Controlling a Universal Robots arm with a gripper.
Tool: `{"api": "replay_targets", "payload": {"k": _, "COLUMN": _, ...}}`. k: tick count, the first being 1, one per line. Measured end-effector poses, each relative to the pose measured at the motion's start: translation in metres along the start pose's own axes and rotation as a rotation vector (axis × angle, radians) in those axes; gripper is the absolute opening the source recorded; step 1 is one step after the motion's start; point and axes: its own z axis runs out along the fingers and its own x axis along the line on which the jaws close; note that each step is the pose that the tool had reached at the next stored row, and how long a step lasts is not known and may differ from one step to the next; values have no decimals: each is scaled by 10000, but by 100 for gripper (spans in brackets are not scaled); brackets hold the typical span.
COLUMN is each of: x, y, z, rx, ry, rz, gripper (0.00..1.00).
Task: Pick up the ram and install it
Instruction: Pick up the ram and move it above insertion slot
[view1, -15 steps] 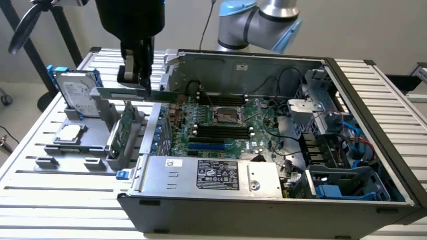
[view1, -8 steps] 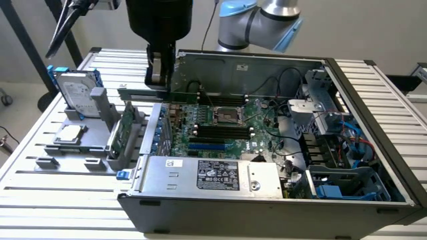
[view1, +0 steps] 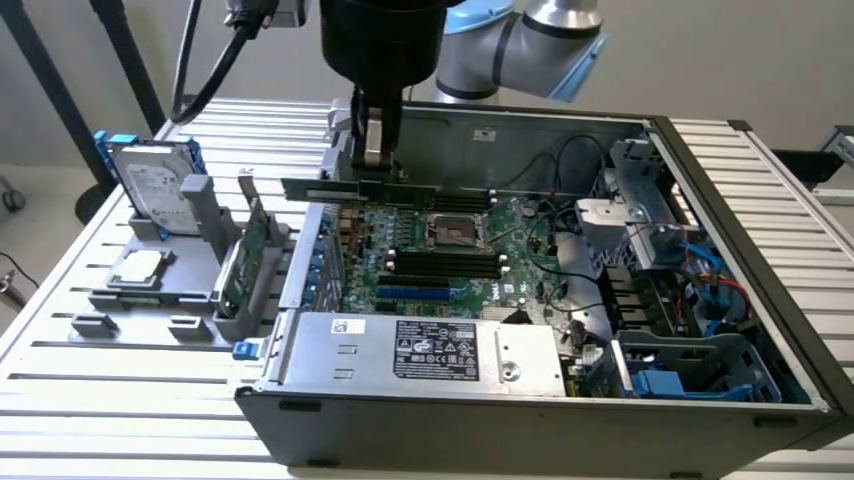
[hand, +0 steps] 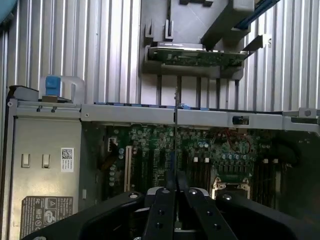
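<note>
Ribbed metal tabletop (view1: 94, 400), open grey computer case (view1: 400, 420): ram in my grip.
My black fingers (view1: 378, 162) are pinched almost closed on the long, thin green ram stick (view1: 320, 188), holding it level in the upper middle of the exterior view, over the green motherboard (view1: 461, 285) and higher in the frame than its long black slots (view1: 447, 262).

No word or number is legible. The grey metal power-supply box (view1: 534, 362) carries a black label (view1: 434, 352) with white print and round certification marks, and a small white sticker (view1: 350, 326). In the wrist view it shows a white square-code sticker (hand: 67, 159) and a brownish label (hand: 47, 210) bearing a warning triangle. A pale sticker on the long thin green ram stick (view1: 334, 188) is unreadable.
</note>
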Motion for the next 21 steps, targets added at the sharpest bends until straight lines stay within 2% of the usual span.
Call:
{"api": "replay_targets", "payload": {"k": 11, "x": -324, "y": -403, "z": 96, "rx": 2, "ry": 64, "rz": 7, "gripper": 13}}
{"api": "replay_targets", "payload": {"k": 21, "x": -620, "y": -753, "z": 185, "rx": 10, "ry": 206, "rz": 18, "gripper": 13}}
